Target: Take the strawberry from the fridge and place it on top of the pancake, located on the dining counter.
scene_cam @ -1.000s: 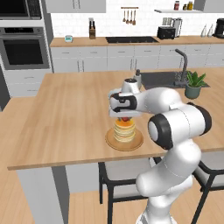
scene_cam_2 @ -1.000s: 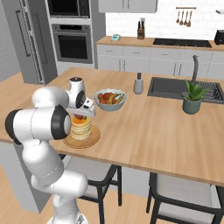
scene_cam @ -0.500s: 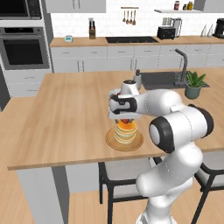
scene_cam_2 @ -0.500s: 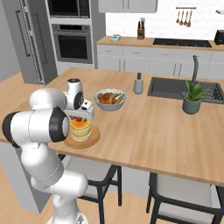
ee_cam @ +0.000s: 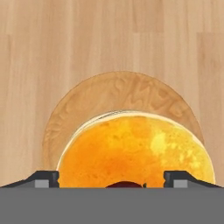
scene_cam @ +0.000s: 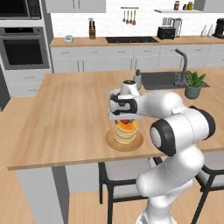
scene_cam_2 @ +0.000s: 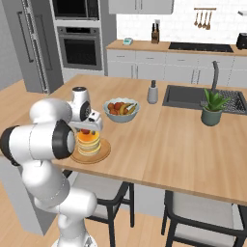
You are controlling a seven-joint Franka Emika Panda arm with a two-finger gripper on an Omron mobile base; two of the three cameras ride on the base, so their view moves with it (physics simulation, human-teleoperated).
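Observation:
The pancake (scene_cam: 126,131) stack sits on its tan plate (scene_cam: 114,142) near the front edge of the dining counter (scene_cam: 65,113). The small red strawberry (scene_cam: 125,121) rests on top of the stack, directly under my gripper (scene_cam: 125,117). In the hand view the fingertips (ee_cam: 43,179) stand far apart on either side of the pancake (ee_cam: 135,153), and a dark red sliver of the strawberry (ee_cam: 124,185) lies between them, touching neither. The gripper (scene_cam_2: 86,127) is open over the pancake (scene_cam_2: 89,143). The grey fridge (scene_cam_2: 29,43) stands far left with its doors shut.
A grey bowl of fruit (scene_cam_2: 120,108) stands just behind the plate (scene_cam_2: 99,155). A small grey bottle (scene_cam_2: 152,91), a sink (scene_cam_2: 193,96) and a potted plant (scene_cam_2: 212,107) lie further right. Dark stools (scene_cam: 118,175) stand under the counter's front edge.
The open jaws have come down over the strawberry, which still lies on the pancake. The hand has stayed over the stack.

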